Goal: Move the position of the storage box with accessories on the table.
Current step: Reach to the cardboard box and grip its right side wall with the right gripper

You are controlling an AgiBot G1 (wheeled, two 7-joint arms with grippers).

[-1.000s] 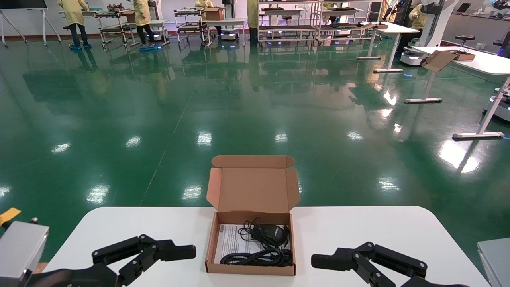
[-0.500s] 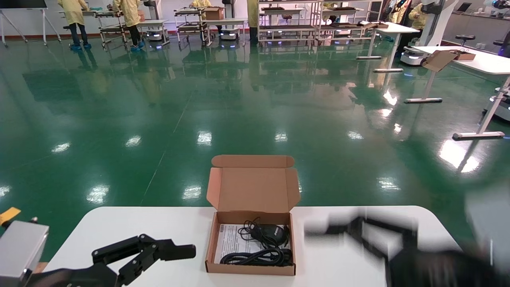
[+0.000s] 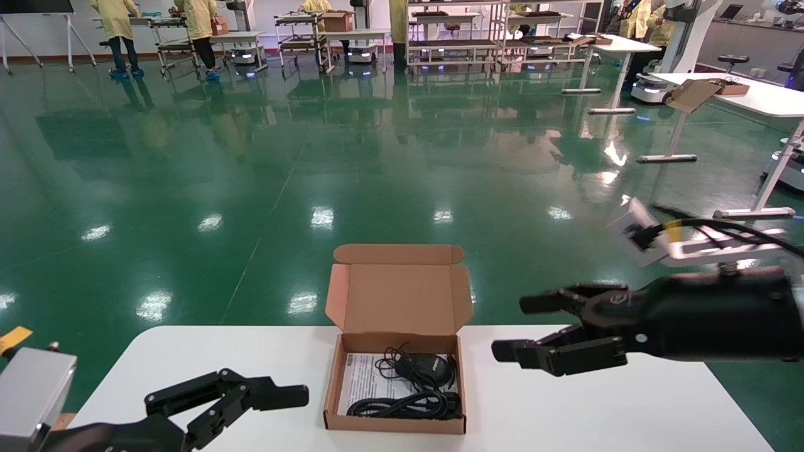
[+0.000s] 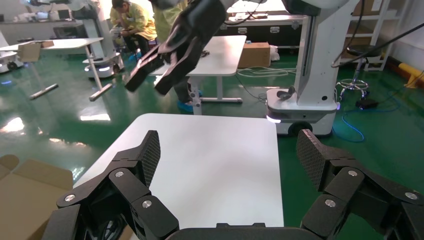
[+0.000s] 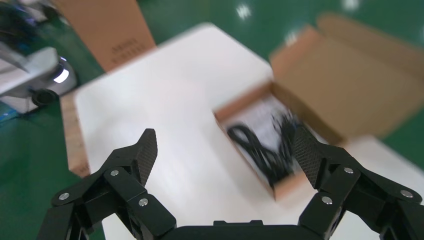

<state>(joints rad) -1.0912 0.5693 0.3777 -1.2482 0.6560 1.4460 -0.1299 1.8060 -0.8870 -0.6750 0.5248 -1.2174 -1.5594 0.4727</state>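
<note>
The storage box point(image 3: 394, 424), brown cardboard with its lid standing open, sits at the middle of the white table point(image 3: 565, 408). Inside lie the accessories: black cables point(image 3: 408, 405), a black mouse-like device point(image 3: 430, 366) and a white printed sheet point(image 3: 359, 376). My right gripper point(image 3: 510, 326) is open and empty, raised above the table to the right of the box. The right wrist view shows it point(image 5: 225, 155) open, with the box point(image 5: 300, 90) and cables point(image 5: 260, 150) beyond it. My left gripper point(image 3: 282, 398) rests open at the box's left, and is open and empty in its own view point(image 4: 227, 155).
The left wrist view shows the bare tabletop point(image 4: 210, 165), a corner of the box point(image 4: 25, 200) and my right gripper point(image 4: 150, 75) in the air. A tall cardboard box point(image 5: 105, 25) stands off the table. Green floor, far desks and people lie beyond.
My right arm has swung forward above the table and come down a little; its gripper now hovers open beside the box. The left arm and the box have not moved.
</note>
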